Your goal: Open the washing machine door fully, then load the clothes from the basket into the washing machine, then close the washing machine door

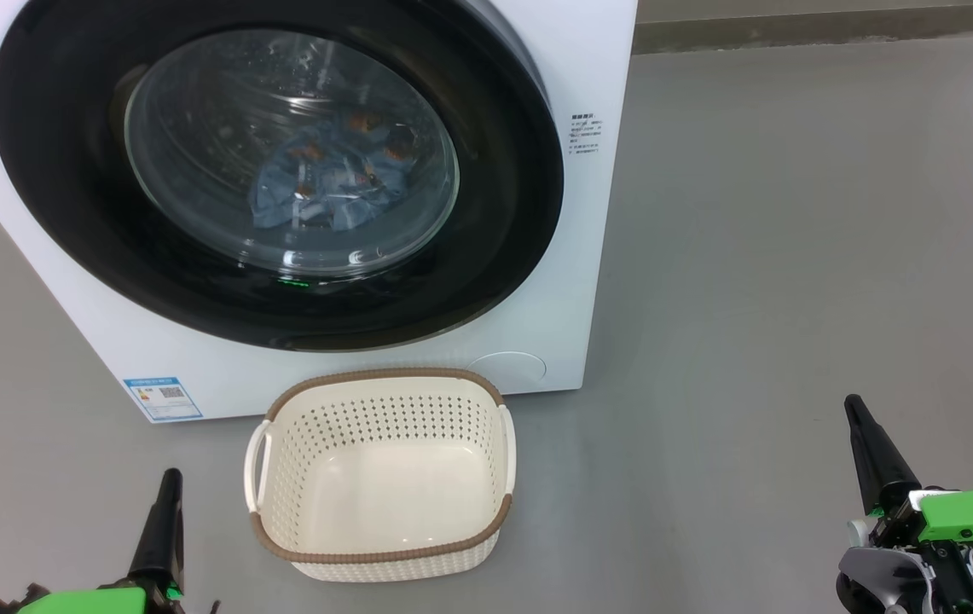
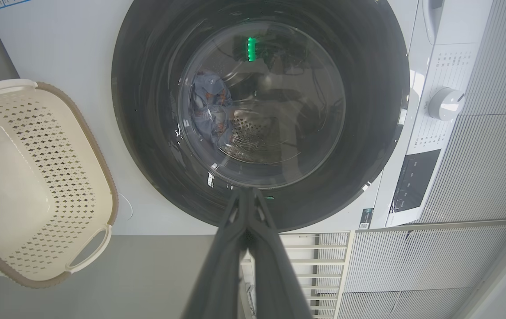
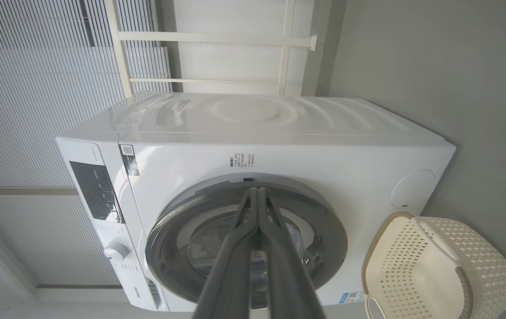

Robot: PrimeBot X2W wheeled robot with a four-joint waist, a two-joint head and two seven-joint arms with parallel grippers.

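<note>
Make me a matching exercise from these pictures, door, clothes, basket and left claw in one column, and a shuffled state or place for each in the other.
Things
1. door
2. clothes
3. basket
4. left claw

States or places
A. empty, on the floor
B. pinched shut, holding nothing
C. closed, glossy black rim
D. inside the washer, seen through the glass

Pairs: 1-C, 2-D, 3-A, 4-B
</note>
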